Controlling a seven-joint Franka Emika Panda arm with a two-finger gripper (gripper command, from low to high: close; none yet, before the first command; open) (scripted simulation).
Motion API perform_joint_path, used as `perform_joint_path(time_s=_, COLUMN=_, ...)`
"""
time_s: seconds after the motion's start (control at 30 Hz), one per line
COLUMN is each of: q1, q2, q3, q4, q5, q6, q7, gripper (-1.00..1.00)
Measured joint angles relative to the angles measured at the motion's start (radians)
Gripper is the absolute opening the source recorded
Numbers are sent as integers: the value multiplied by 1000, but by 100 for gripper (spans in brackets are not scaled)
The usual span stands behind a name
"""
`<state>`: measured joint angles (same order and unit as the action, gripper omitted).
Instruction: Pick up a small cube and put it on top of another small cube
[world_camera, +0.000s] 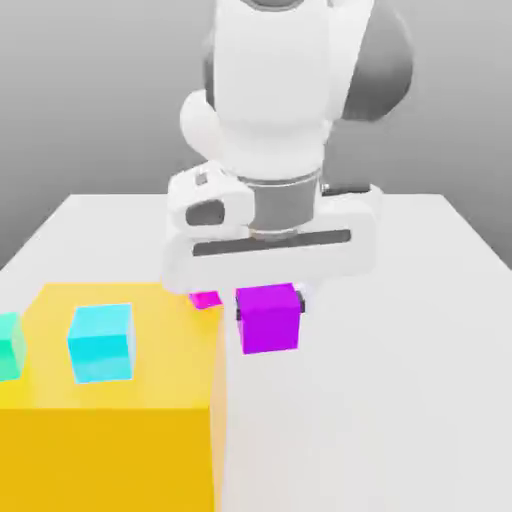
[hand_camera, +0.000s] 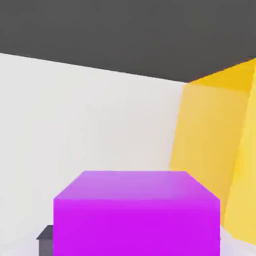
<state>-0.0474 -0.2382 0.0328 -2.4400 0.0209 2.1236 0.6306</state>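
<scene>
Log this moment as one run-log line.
phase: carry | hand: shut on purple cube, off the table | pink cube: on yellow block, uncovered | stack: not done

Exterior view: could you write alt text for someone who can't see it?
A white robot arm's gripper is shut on a purple cube above a white table. A pink cube peeks out beside it, and a cyan cube sits on a large yellow block.

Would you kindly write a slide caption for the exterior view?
Gripper shut on the violet-purple cube, beside the yellow block carrying a cyan cube.
</scene>
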Motion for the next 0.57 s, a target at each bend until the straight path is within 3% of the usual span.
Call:
perform_joint_path(time_s=0.27, q1=-67, q2=-287, q3=-54, q4=-84, q5=-11, q6=-144, q7=-12, gripper=-100)
perform_joint_path(time_s=0.43, q1=-92, q2=-298, q3=-47, q4=-213, q5=-22, q6=-8, q7=-1, gripper=-100)
perform_joint_path(time_s=0.47, q1=-93, q2=-287, q3=-46, q4=-234, q5=-21, q6=23, q7=-2, gripper=100)
perform_joint_path(time_s=0.57, q1=-93, q2=-287, q3=-46, q4=-234, q5=-21, q6=23, q7=-2, gripper=100)
